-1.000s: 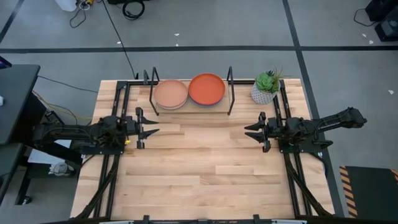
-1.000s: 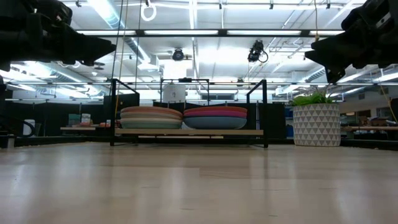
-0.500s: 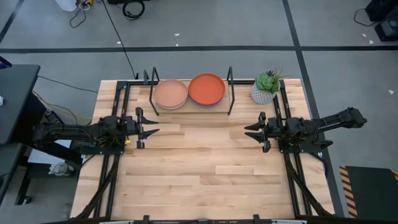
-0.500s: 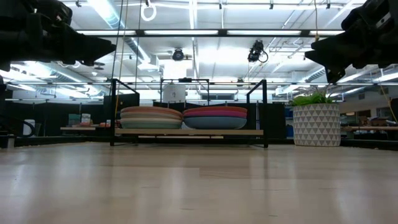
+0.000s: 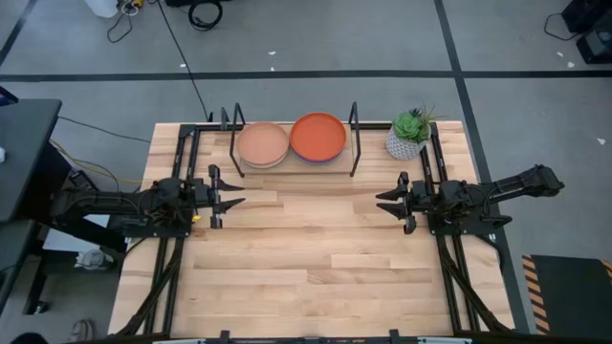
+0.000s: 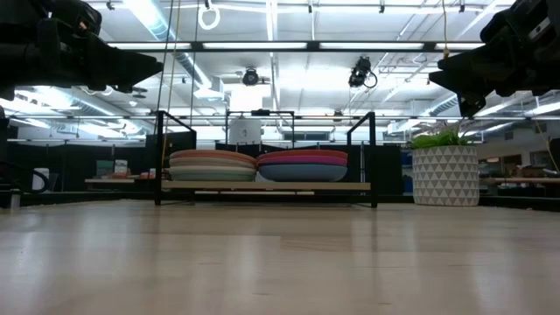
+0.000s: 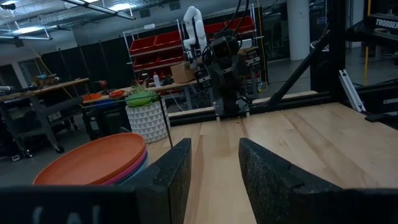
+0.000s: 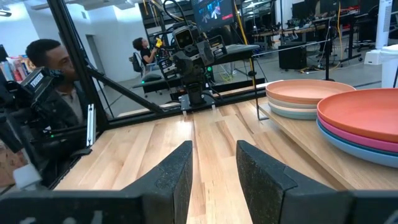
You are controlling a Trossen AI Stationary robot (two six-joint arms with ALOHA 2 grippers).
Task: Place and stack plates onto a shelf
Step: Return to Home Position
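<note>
All the plates sit on the shelf [image 5: 337,162], which stands at the middle of the worktop's [image 5: 306,258] far edge, arranged in two stacks side by side between the black uprights. A tan-brown plate [image 5: 263,143] tops the stack on the left arm's side and an orange plate [image 5: 317,137] tops the one on the right arm's side. The two stacks stand just beside each other, their rims close to touching in the low view. From table height, a pink plate [image 6: 303,160] shows directly under the orange one, with a blue plate [image 6: 303,171] beneath it.

The left gripper [image 5: 229,194] hangs above the worktop near its left edge, well apart from the shelf, and points across the table. Its fingers [image 7: 171,174] are partly spread with a clear gap between them, and it holds nothing. The right gripper [image 5: 384,202] faces it from near the right edge, also raised off the wood. Its fingers [image 8: 177,171] are likewise partly apart and carry nothing.

A potted plant [image 5: 409,134] in a white patterned pot stands at the far right corner, just beside the shelf's right uprights. A person [image 8: 53,68] is visible beyond the table in the right wrist view.
</note>
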